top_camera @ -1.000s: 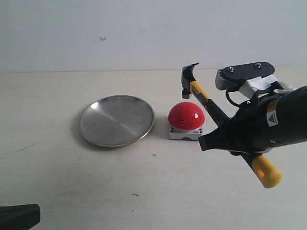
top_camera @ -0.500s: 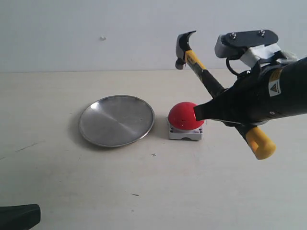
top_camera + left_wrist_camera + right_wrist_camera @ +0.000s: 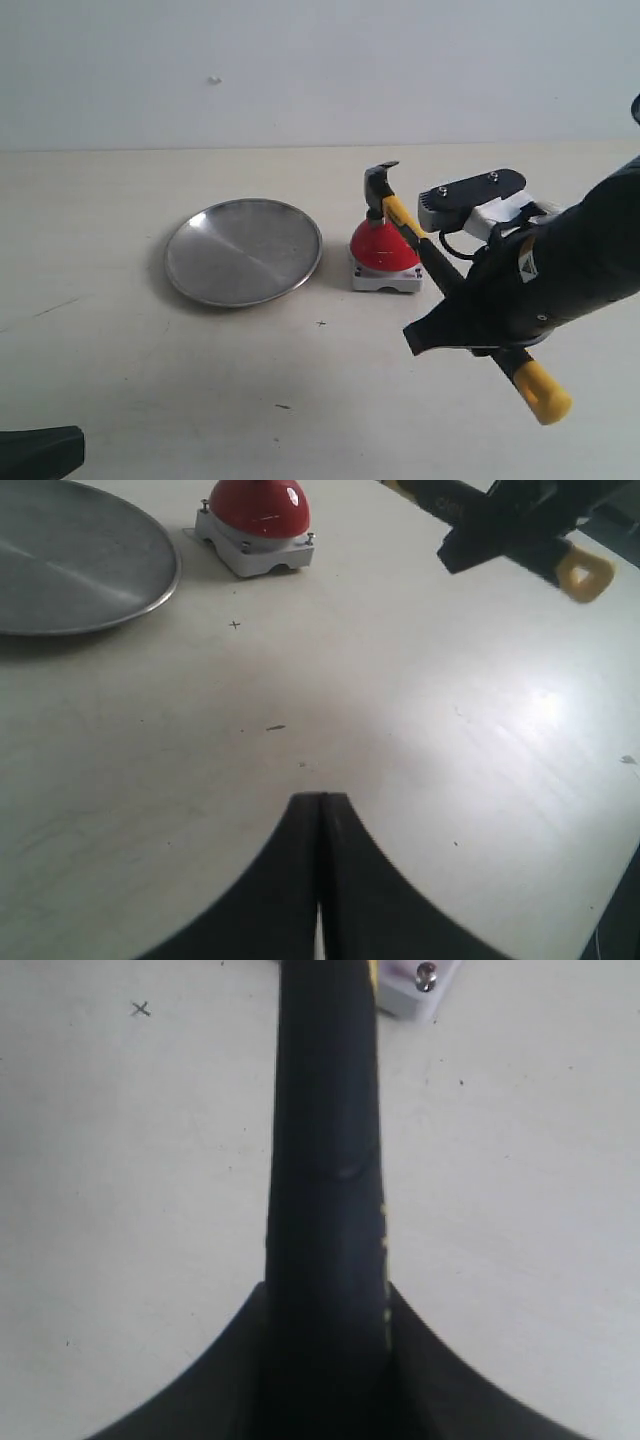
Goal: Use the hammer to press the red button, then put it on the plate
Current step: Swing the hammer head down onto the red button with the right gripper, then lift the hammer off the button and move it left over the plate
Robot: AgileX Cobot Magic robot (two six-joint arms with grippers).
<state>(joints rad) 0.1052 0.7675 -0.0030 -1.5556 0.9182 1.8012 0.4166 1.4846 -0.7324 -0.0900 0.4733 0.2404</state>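
Observation:
The hammer [image 3: 440, 270] slants down across the table, its dark head [image 3: 378, 188] meeting the top of the red button [image 3: 383, 248]. My right gripper [image 3: 428, 334] is shut on the black handle, and the yellow end [image 3: 543, 393] sticks out behind it. In the right wrist view the handle [image 3: 325, 1140] runs out from between the fingers toward the button's grey base [image 3: 420, 985]. The plate [image 3: 243, 251] lies empty, left of the button. My left gripper [image 3: 320, 800] is shut on nothing, low over bare table, far from the button [image 3: 258, 505] and plate [image 3: 70, 565].
The pale tabletop [image 3: 200, 370] stretches in front of the plate and button. A plain white wall [image 3: 300, 70] backs the table. My left arm's dark tip [image 3: 40, 452] shows at the lower left corner of the exterior view.
The right arm lifted the hammer high above the button, then swung it down. The head now sits on the red dome and the gripper is lower and nearer the table.

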